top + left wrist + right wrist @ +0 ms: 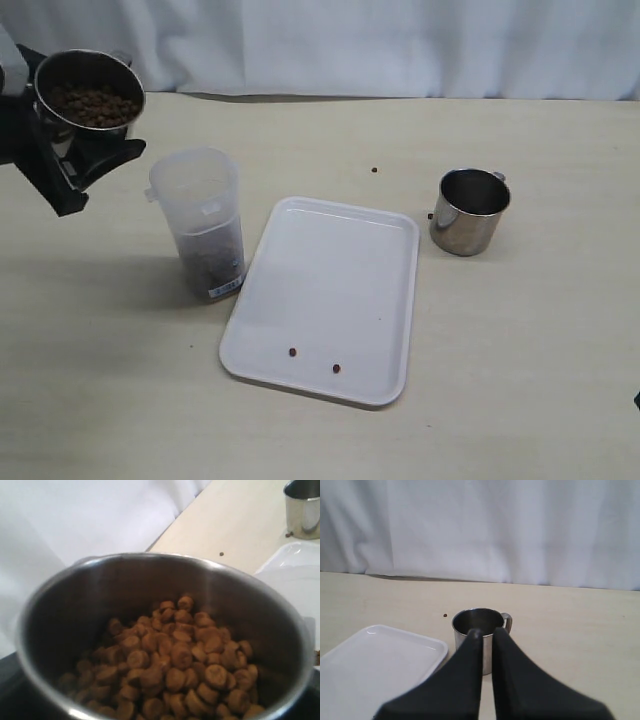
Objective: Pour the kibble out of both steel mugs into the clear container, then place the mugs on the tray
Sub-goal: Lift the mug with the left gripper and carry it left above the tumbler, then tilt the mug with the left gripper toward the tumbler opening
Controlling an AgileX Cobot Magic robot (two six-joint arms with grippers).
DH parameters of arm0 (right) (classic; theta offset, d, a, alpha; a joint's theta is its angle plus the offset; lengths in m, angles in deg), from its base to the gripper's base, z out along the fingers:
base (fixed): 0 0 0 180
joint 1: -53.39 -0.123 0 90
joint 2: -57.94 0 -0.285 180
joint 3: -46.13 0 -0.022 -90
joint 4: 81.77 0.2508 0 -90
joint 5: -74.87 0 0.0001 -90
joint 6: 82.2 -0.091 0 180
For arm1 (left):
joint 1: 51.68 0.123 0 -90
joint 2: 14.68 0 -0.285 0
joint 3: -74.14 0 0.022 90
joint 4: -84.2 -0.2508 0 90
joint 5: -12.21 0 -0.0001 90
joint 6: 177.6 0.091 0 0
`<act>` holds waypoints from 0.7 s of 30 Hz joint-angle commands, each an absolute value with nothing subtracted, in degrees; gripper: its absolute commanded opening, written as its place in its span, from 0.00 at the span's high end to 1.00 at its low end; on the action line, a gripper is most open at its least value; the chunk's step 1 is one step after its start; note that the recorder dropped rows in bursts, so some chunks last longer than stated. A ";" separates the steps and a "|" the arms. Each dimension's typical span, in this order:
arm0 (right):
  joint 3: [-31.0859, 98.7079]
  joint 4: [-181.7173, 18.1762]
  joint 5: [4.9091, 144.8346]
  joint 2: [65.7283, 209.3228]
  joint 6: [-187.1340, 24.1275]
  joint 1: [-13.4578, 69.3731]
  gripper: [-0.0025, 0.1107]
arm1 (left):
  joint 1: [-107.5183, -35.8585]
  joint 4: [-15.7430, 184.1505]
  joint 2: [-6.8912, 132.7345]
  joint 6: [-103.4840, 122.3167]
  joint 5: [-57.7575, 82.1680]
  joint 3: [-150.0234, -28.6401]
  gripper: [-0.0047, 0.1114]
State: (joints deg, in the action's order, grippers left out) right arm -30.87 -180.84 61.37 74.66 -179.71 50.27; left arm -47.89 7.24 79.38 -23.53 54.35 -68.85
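Observation:
My left gripper [84, 152] is shut on a steel mug [88, 92], held in the air at the far left, above and to the left of the clear container [199, 222]. This mug [100, 590] is upright and holds a heap of kibble [175, 655]. The container stands on the table with kibble [212, 255] in its lower part. The other steel mug [470, 212] stands to the right of the white tray [330, 270] and looks empty. In the right wrist view my right gripper [487, 631] is shut on nothing, short of that mug [470, 622].
Two loose pellets [293, 352] lie on the tray near its front edge. Another pellet [374, 169] lies on the table behind the tray. A white curtain [400, 45] hangs along the table's far edge.

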 commanded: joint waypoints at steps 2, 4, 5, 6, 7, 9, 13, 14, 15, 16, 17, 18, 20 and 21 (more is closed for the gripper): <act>-31.09 -181.25 61.47 74.50 -180.53 50.55 0.93 | -50.77 11.85 78.76 -15.27 50.60 -68.78 0.96; -31.09 -181.25 61.47 74.50 -180.53 50.55 0.93 | -51.05 11.98 78.76 -13.09 50.45 -68.78 0.96; -31.09 -181.25 61.47 74.50 -180.53 50.55 0.93 | -51.05 11.98 78.76 -11.58 50.47 -68.78 0.96; -31.09 -181.25 61.47 74.50 -180.53 50.55 0.93 | -51.05 11.98 78.76 -10.65 50.47 -68.78 0.96; -31.09 -181.25 61.47 74.50 -180.53 50.55 0.93 | -51.05 12.11 78.76 -9.78 50.32 -68.78 0.96; -31.09 -181.25 61.47 74.50 -180.53 50.55 0.93 | -51.05 12.11 78.76 -8.05 50.18 -68.78 0.96; -31.09 -181.25 61.47 74.50 -180.53 50.55 0.93 | -51.05 12.11 78.76 -5.57 50.41 -68.78 0.96; -31.09 -181.25 61.47 74.50 -180.53 50.55 0.93 | -51.05 12.11 78.76 -4.56 50.41 -68.78 0.96; -31.09 -181.25 61.47 74.50 -180.53 50.55 0.93 | -51.05 12.11 78.76 -3.54 50.54 -68.78 0.96; -31.09 -181.25 61.47 74.50 -180.53 50.55 0.93 | -51.05 12.11 78.76 -2.81 50.73 -68.78 0.96; -31.09 -181.25 61.47 74.50 -180.53 50.55 0.93 | -51.05 12.11 78.76 -1.78 51.29 -68.78 0.96; -31.09 -181.25 61.47 74.50 -180.53 50.55 0.93 | -51.05 12.11 78.76 -0.72 52.35 -68.78 0.96; -31.09 -181.25 61.47 74.50 -180.53 50.55 0.93 | -51.05 12.23 78.88 1.54 54.61 -68.78 0.96; -31.09 -181.25 61.47 74.50 -180.53 50.55 0.93 | -51.50 12.67 78.99 2.40 55.16 -68.78 0.96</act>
State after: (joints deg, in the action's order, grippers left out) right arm -30.87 -180.84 61.37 74.66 -179.71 50.27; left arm -50.61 10.60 79.38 -0.57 51.36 -68.85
